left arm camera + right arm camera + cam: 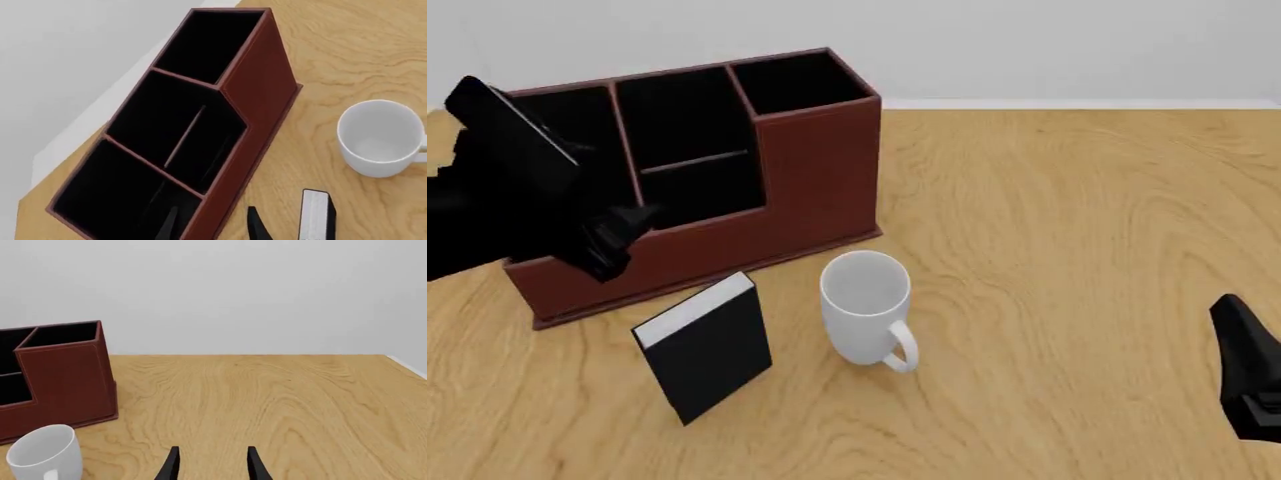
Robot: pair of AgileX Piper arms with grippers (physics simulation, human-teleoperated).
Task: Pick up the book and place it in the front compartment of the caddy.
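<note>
Behind the left arm (507, 200), part of caddy's (814, 190) left side hidden.

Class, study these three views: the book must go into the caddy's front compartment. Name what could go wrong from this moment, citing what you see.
1. The left gripper hangs open right over the caddy wall, so lowering may strike the rim.
2. The mug stands close beside the book; reaching for the book could knock it.
3. The book stands upright and tilted on the table, so a nudge may topple it.
</note>
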